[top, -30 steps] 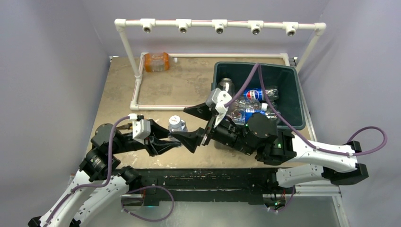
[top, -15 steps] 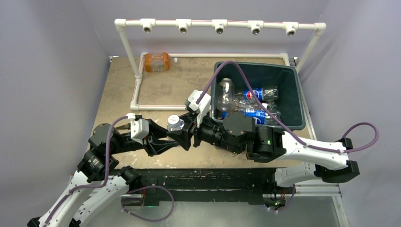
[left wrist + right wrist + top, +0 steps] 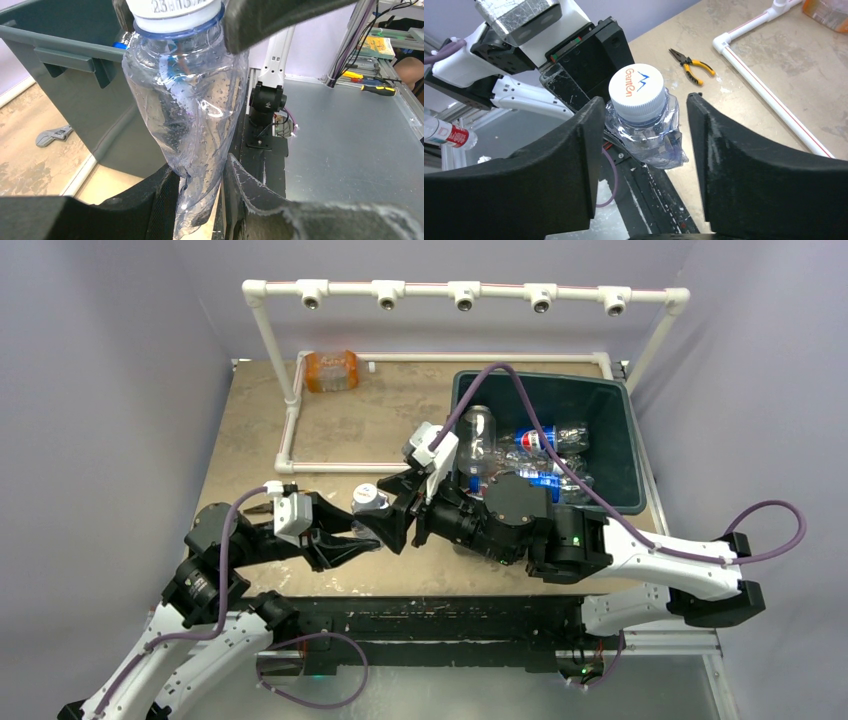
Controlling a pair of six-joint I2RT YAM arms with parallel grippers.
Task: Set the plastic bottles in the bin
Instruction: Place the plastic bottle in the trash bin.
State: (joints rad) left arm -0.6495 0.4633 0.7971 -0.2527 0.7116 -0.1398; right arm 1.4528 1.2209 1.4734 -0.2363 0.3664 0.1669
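A crumpled clear bottle [image 3: 368, 502] with a white cap stands upright above the table's near edge. My left gripper [image 3: 366, 536] is shut on its flattened lower end, as the left wrist view shows [image 3: 200, 185], with the bottle [image 3: 190, 100] rising from the jaws. My right gripper [image 3: 386, 507] is open, its jaws on either side of the bottle's cap [image 3: 637, 88] without touching it; it also shows in the right wrist view [image 3: 644, 107]. The dark green bin [image 3: 545, 380] stands at the right with several bottles [image 3: 530, 455] inside. An orange bottle [image 3: 331, 370] lies at the far left.
A white PVC pipe frame [image 3: 290, 400] stands over the back of the table and lies on its surface. Yellow-handled pliers [image 3: 691, 65] lie near the frame. A wrench [image 3: 55, 136] lies on the table beside the bin's wall [image 3: 65, 55].
My right arm has moved slightly beside the bottle held by my left gripper, and its open jaws now flank the cap. The left gripper has kept hold.
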